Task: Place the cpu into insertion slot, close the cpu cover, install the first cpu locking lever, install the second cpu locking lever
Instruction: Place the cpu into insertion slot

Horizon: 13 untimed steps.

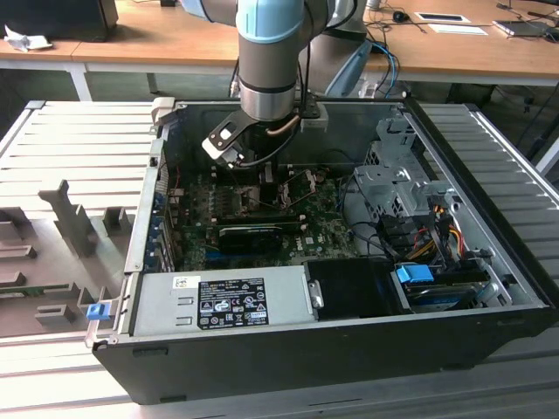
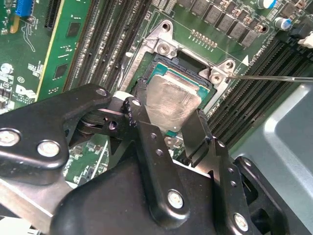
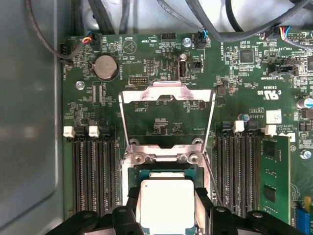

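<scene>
In both wrist views my gripper (image 2: 171, 105) (image 3: 166, 196) is shut on the cpu (image 2: 173, 100) (image 3: 166, 205). The cpu is a pale silvery square with a teal edge, pinched between two black fingers (image 2: 142, 115). It sits right at the insertion slot (image 2: 171, 61), whose black rim shows around it; I cannot tell whether it is seated. The cpu cover (image 3: 166, 91), a silvery frame, is swung open and lies back on the green board beyond the slot. A thin wire lever (image 2: 274, 78) sticks out beside the slot. In the exterior view the arm (image 1: 266, 78) reaches down into the computer case.
Black memory slots (image 3: 93, 171) flank the slot on both sides, with a green memory stick (image 3: 274, 171) in one. The grey case wall (image 3: 29, 122) is close by. A long black expansion card (image 1: 249, 234), power supply (image 1: 218, 301), drive cage (image 1: 393, 175) and cables (image 1: 437, 227) crowd the case.
</scene>
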Motion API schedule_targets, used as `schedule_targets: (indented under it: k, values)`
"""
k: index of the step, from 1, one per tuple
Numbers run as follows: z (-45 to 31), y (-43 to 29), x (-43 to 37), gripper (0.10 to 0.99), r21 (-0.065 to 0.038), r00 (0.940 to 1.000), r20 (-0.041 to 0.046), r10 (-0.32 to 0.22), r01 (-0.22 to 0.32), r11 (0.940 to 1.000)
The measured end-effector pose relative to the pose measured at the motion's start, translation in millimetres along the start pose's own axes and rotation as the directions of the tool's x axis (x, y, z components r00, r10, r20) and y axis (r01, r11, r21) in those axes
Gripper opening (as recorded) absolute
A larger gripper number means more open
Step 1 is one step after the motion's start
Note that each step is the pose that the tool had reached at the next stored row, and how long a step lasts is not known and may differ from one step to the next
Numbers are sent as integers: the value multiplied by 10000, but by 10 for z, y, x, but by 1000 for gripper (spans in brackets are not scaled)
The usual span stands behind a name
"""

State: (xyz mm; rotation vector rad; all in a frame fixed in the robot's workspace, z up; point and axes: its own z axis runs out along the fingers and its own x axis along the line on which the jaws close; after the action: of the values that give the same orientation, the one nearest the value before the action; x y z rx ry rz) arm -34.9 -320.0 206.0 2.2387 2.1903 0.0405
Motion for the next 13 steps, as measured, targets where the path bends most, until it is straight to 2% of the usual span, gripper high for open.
schedule_targets:
  k: [13]
  values:
    - [17, -1, 7, 537, 2, 10000, 5, -3, 3, 10000]
